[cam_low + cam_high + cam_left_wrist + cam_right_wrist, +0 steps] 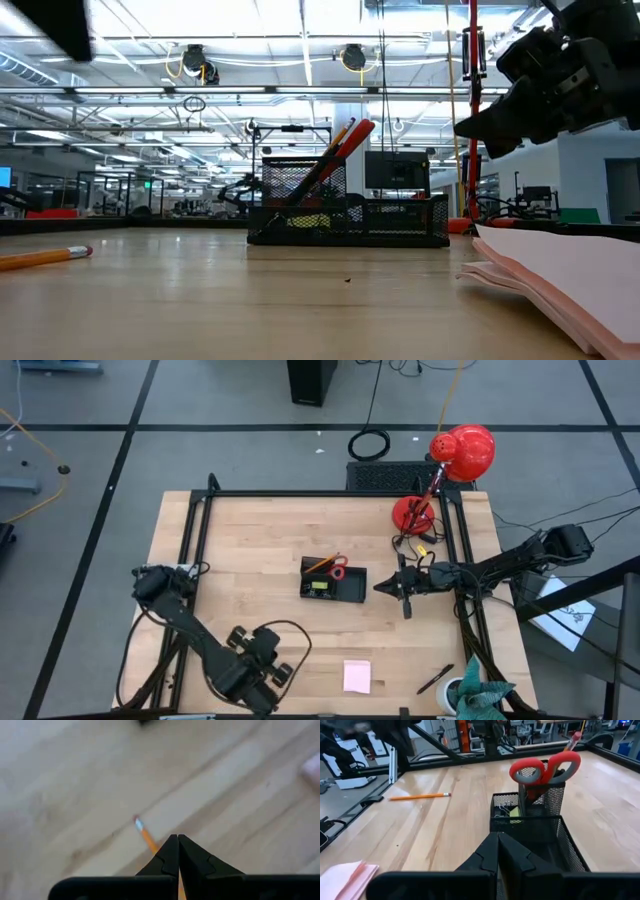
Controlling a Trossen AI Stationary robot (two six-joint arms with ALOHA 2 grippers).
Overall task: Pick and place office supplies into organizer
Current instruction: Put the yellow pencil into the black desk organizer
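The table (260,540) is pale wood inside a black frame (195,530), with a red lamp (462,452) at its far right corner.

The left arm (190,625) bends along the table's near left side. The right arm (500,567) reaches in from the right edge.

The organizer (333,581), a black mesh tray, sits near the middle of the table. Red scissors (545,769) and a pencil stand in its taller section, handles up. Something small and yellow lies in a low compartment next to that section.

The pink pad (357,676) lies near the front edge, well apart from the organizer.

The right gripper (388,588) sits just right of the organizer, pointing at it; its fingers (490,852) are pressed together and pinch nothing.

The left gripper (178,840) is well above the near left part of the table; its fingers (167,855) are pressed together right over the shaft of a pencil (146,835) lying on the wood. They do not pinch it.

A dark pen (435,679) lies near the front right corner.
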